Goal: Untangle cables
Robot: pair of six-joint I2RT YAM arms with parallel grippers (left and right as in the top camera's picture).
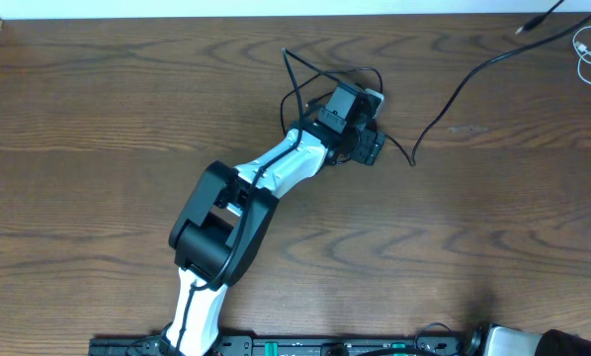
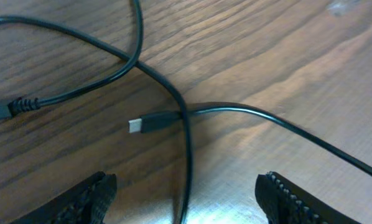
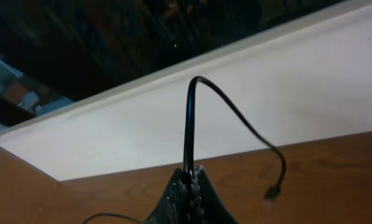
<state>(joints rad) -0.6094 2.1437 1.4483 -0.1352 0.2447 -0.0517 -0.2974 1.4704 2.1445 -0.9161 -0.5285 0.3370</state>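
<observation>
Wood-grain table (image 1: 98,148) is showing under the left gripper (image 2: 189,202), hovering agape over the crossing black cable (image 2: 236,110); right gripper (image 3: 187,186) is pinching a black cord (image 3: 189,118).

The bench (image 1: 98,119) is dark brown with wavy wood grain. The black cable (image 2: 248,110) ends in a silver plug tip (image 2: 134,126). Overhead, the white cable (image 1: 582,54) lies at 2 o'clock. Left end effector (image 2: 186,199) and right end effector (image 3: 187,186) are black and ridged.

Brown wood-grain table (image 1: 78,148), white board (image 3: 298,87) along its far edge.
</observation>
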